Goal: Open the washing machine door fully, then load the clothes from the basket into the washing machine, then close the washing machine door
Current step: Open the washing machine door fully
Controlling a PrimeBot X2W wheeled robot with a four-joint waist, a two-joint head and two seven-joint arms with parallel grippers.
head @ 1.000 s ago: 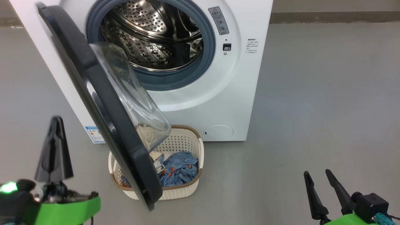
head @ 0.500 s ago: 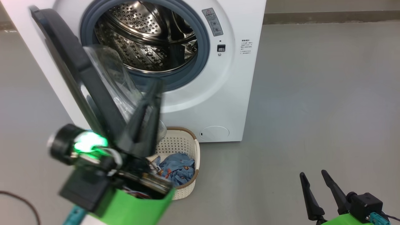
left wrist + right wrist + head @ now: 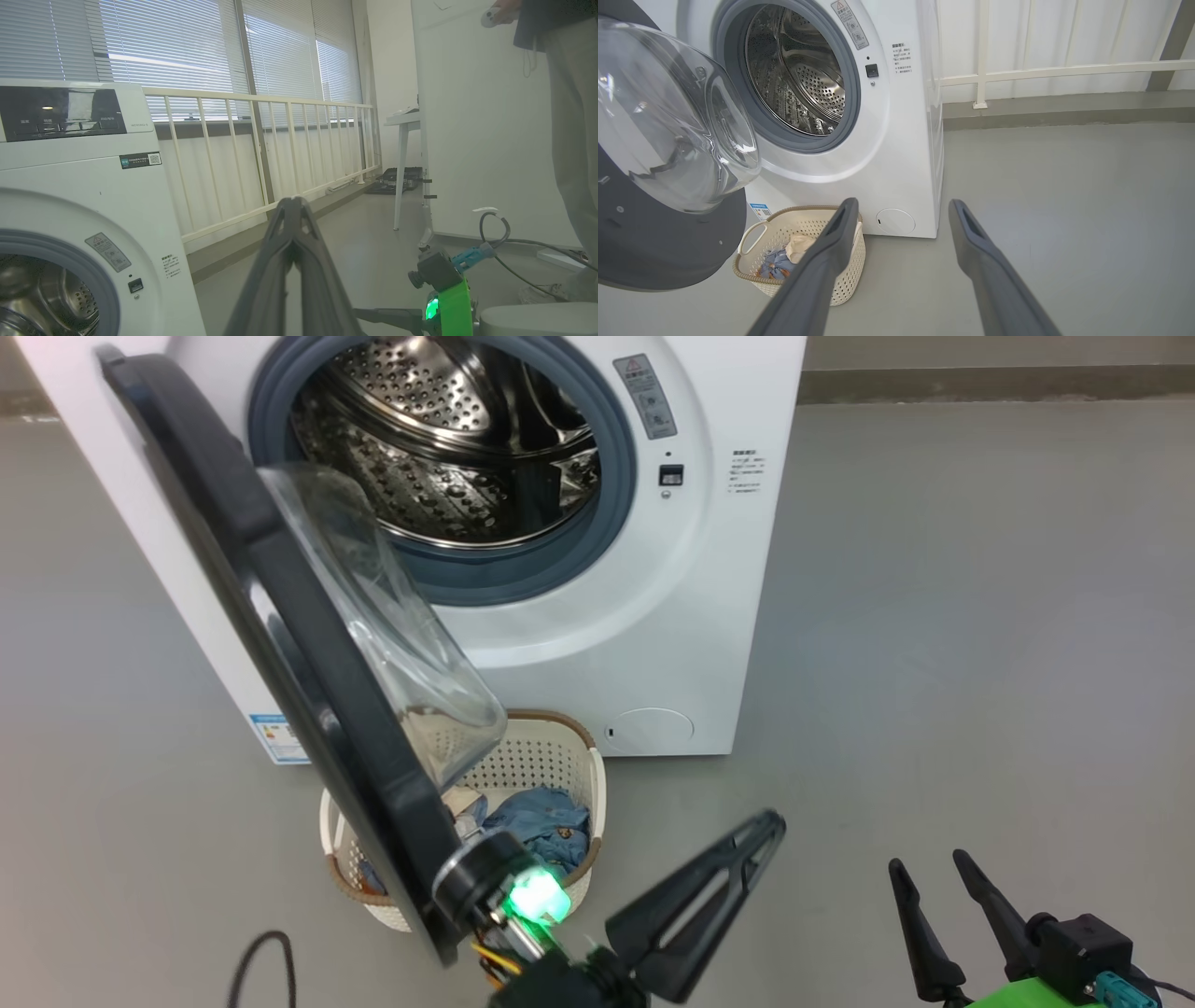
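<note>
The washing machine (image 3: pixel 709 616) stands with its steel drum (image 3: pixel 448 448) exposed. The washing machine door (image 3: pixel 289 616) swings out partway towards me, its glass bowl (image 3: pixel 401 635) hanging over the basket (image 3: pixel 551 756). Blue clothes (image 3: pixel 546 826) and a cream cloth (image 3: pixel 798 242) lie in the basket (image 3: pixel 752 233). My left gripper (image 3: pixel 767 823) is shut and empty, low in the head view beside the door's lower edge, pointing right, away from the machine. My right gripper (image 3: pixel 929 863) is open and empty at lower right; in its wrist view the right gripper (image 3: pixel 902 205) faces the machine front.
My left arm's dark cable (image 3: pixel 261 961) loops in the air at lower left. Grey floor (image 3: pixel 980 616) stretches right of the machine. In the left wrist view a white railing (image 3: pixel 280 140), a table (image 3: pixel 402 121) and a standing person (image 3: pixel 570 116) are visible.
My left gripper has swung from the lower left, across the front of the door, to the bottom middle, now pointing right. The head camera shifted slightly. The right gripper stays put.
</note>
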